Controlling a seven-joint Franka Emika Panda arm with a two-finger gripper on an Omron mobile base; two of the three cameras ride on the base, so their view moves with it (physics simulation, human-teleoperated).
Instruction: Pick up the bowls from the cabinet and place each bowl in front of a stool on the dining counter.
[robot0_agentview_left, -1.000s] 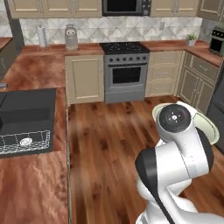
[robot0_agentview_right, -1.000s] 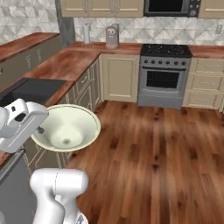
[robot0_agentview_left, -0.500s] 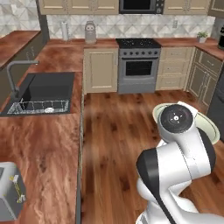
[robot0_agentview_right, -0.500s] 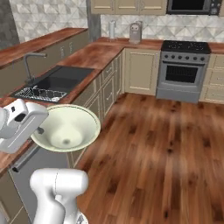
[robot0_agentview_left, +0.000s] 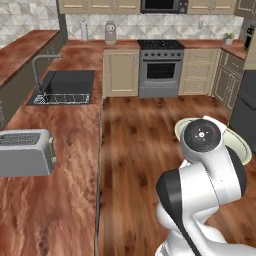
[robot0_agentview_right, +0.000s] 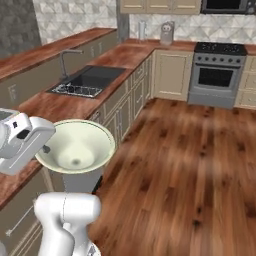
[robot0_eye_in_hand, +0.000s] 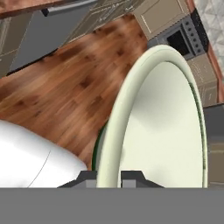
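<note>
**Bowl carried by its rim alone, with worktops close on one side**

The long reddish-brown polished wood worktop (robot0_agentview_left: 55, 185) runs close along the robot's left, carrying a dark inset sink (robot0_agentview_left: 65, 86) and a grey metal toaster (robot0_agentview_left: 26, 152). In the right base view its edge sits just beside the load, so a wide swing or a turn of the base could, I judge, knock the bowl against it

Below lies open wood-plank floor (robot0_agentview_right: 190, 165); a drop there would likely end the carry

The wide, shallow, pale cream-green bowl (robot0_agentview_right: 76, 146) is held up in the air beside the arm, well apart from any surface, roughly level

The hand (robot0_eye_in_hand: 109, 177) is clamped shut on the bowl's rim, one dark finger on each side of the thin lip. That is a narrow pinch on a broad flared dish, so a jolt might make it pivot or slip free
</note>
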